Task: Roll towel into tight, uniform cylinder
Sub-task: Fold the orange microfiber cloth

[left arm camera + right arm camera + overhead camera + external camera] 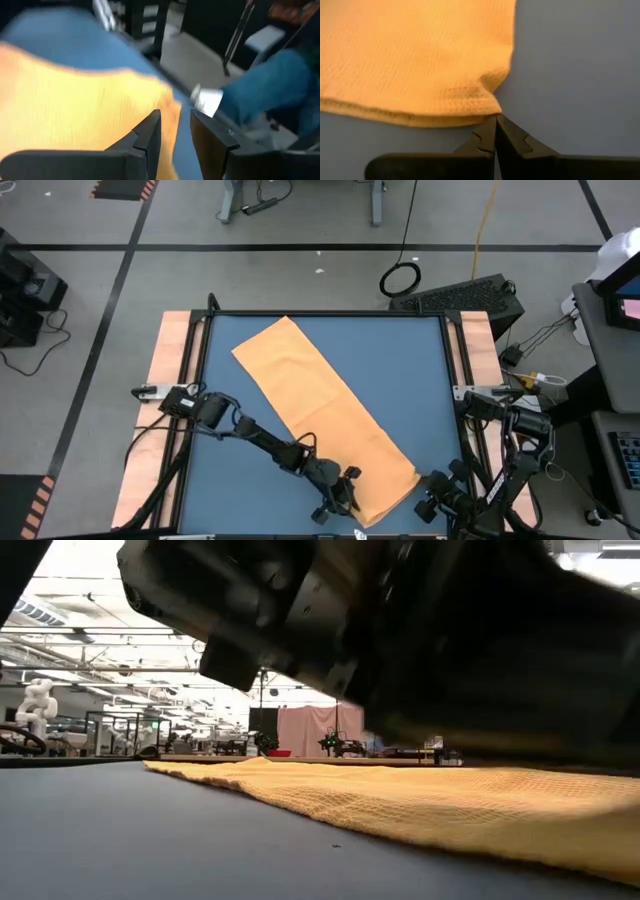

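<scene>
A grey workshop floor with black tape lines surrounds my table (230,395), a blue-topped surface with pale wooden side rails; level across it, the room behind shows racks, ceiling lights and a pinkish partition. The towel (325,415) lies flat and unrolled on the blue top as a long orange-yellow strip, running diagonally from the far-left area toward the near-right edge, its weave plain close up. My left arm reaches from the left rail across the near part of the table, and my left gripper (340,498) sits at the towel's near end, by its left-hand corner; my fingers (147,137) stand a narrow gap apart over the cloth's edge, and I think nothing is pinched between them, though the wrist view is too smeared to be sure. My right gripper (495,131) is low at the near-right corner of the table, its fingers pressed fully together, tips pinching the towel's slightly puckered corner. A small white thing (207,100) shows past the towel's edge in my left wrist view; I cannot say what it is.
</scene>
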